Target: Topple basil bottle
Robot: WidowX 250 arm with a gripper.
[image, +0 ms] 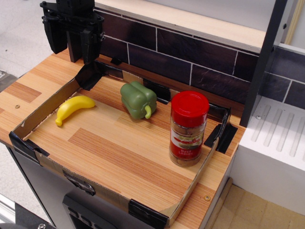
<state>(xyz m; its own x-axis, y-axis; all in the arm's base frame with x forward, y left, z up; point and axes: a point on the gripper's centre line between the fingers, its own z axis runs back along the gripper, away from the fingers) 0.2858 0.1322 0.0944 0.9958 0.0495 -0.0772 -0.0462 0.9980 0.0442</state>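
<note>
A tall, rigid basil bottle [188, 128], best pushed near its base, is left upright while the gripper [74, 36], well beyond the pepper [137, 99], is seen parted and empty.

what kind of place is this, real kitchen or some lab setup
Probably a mock kitchen counter for robot trials. A taped cardboard rim fences the wooden top, holding a plastic-looking banana, green pepper and basil bottle. A black gripper hangs above; dark tile backsplash behind.

The tool [71, 36] is matte black, blocky, with two thick fingers.
</note>
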